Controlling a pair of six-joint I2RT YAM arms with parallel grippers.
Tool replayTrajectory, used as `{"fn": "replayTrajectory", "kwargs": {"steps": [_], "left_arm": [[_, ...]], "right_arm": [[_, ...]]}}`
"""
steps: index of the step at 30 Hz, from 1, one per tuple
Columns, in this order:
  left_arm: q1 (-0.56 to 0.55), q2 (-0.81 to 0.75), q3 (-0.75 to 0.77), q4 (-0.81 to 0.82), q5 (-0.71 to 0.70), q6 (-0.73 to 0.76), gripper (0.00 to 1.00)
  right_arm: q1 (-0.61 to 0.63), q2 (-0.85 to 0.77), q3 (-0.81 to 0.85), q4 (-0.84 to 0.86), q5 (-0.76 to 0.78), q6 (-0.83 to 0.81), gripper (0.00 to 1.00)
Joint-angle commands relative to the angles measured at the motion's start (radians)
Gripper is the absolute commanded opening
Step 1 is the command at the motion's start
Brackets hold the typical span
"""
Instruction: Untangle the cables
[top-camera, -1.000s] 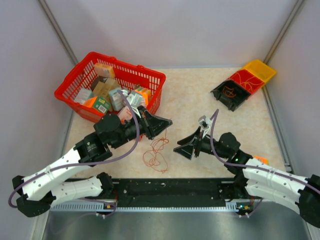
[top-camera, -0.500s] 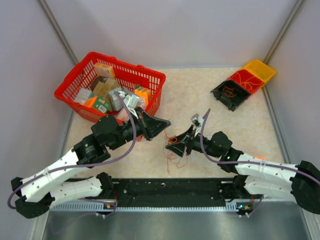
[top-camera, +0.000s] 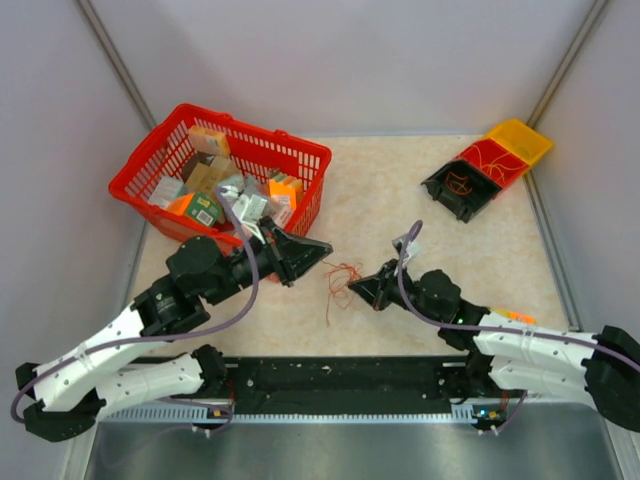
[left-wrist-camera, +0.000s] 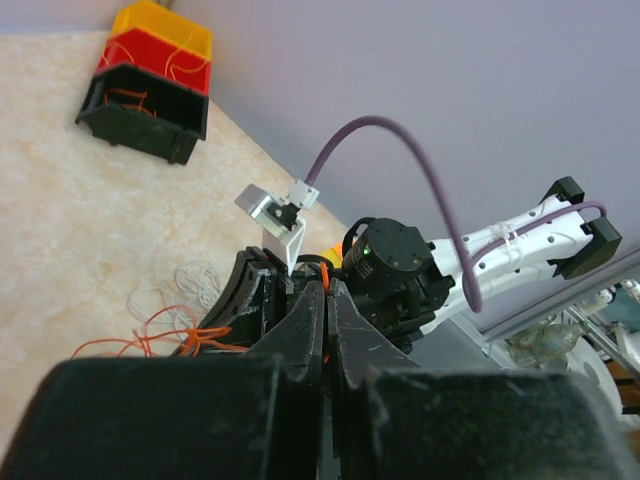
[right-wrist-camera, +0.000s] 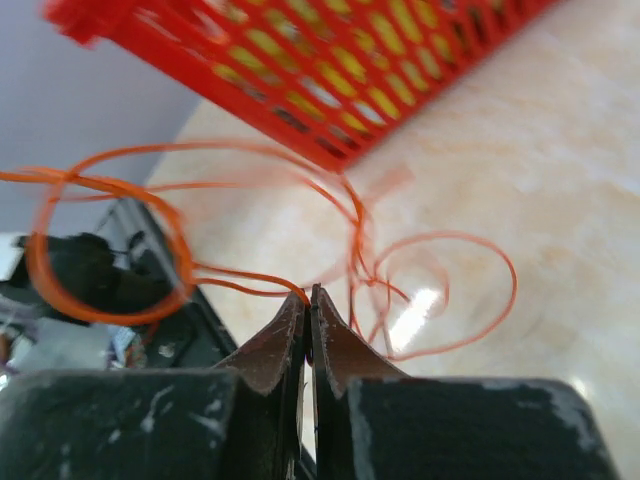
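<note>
The cables (top-camera: 340, 278) are a small tangle of thin orange and red wires hanging between the two grippers over the beige table. My left gripper (top-camera: 325, 245) is shut, with an orange strand (left-wrist-camera: 325, 283) pinched between its tips. Orange loops (left-wrist-camera: 150, 345) and whitish loops (left-wrist-camera: 190, 285) lie below and to the left of it. My right gripper (top-camera: 352, 289) is shut on an orange strand (right-wrist-camera: 308, 292) at its tips. More orange loops (right-wrist-camera: 440, 290) dangle past it above the table. The two grippers stand close together, tips facing each other.
A red basket (top-camera: 300, 152) full of small packets stands at the back left, close behind the left gripper. Black, red and yellow bins (top-camera: 490, 165) holding wires sit at the back right. A black rail (top-camera: 340, 375) runs along the near edge.
My right gripper moved down a little and shut on an orange strand. The cables rose off the table and bunched between the grippers. The left arm drew back slightly.
</note>
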Motion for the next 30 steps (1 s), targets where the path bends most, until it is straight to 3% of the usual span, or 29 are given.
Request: {"fn": "replayTrajectory", "kwargs": {"steps": [1,7,9,11,14,21,30], "left_arm": [[0.001,-0.126,0.075,0.045,-0.034,0.135,0.00],[0.000,-0.216,0.122,-0.029,-0.135,0.229,0.00],[0.000,-0.231,0.137,-0.047,-0.161,0.242,0.00],[0.000,-0.243,0.168,-0.073,-0.189,0.256,0.00],[0.001,-0.257,0.245,-0.105,-0.185,0.288,0.00],[0.000,-0.285,0.470,-0.223,-0.201,0.371,0.00],[0.000,-0.291,0.630,-0.315,-0.244,0.443,0.00]], "right_arm": [[-0.018,-0.122,-0.061,-0.297,0.262,0.045,0.00],[-0.119,-0.314,-0.096,-0.567,0.363,0.067,0.00],[-0.165,-0.336,-0.080,-0.733,0.464,0.163,0.00],[-0.249,-0.334,-0.073,-0.819,0.468,0.241,0.00],[-0.421,-0.322,-0.082,-0.845,0.345,0.283,0.00],[-0.745,-0.281,-0.017,-0.852,0.188,0.177,0.00],[-0.899,-0.132,0.057,-0.844,0.177,0.111,0.00]]}}
